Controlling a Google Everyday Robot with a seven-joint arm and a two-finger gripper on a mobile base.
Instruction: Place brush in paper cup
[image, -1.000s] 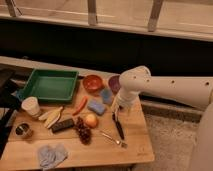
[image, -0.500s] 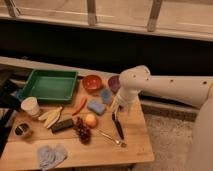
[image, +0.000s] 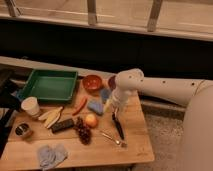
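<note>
At the front edge of the pale wooden desk (image: 100, 156) lies a crumpled grey-blue cloth (image: 51, 154), with a small shiny metal tin (image: 22, 131) out at the left and a thin silvery utensil (image: 112, 138) towards the right. Just past the utensil, the brush (image: 119, 129) lies flat on the wood. Its slim black handle runs roughly near to far, and its far end sits directly under the robot's hand (image: 116, 109), which hangs from a smooth white arm (image: 165, 89) reaching in from the right. The hand is partly open, not clamped on the handle.

The paper cup (image: 31, 106), white and slightly tapered, stands upright well apart to the hand's left, near the desk's left edge. Between the two lie a bunch of dark grapes (image: 82, 132), a round orange-yellow fruit (image: 90, 120), pale bananas (image: 50, 116) and a soft blue sponge (image: 96, 106). The carry will probably have to cross over these, and the long brush (now lying flat) will likely need tipping upright to enter the round rim.

Farther back sit a green plastic tray (image: 50, 95) and a glossy red bowl (image: 92, 82).
</note>
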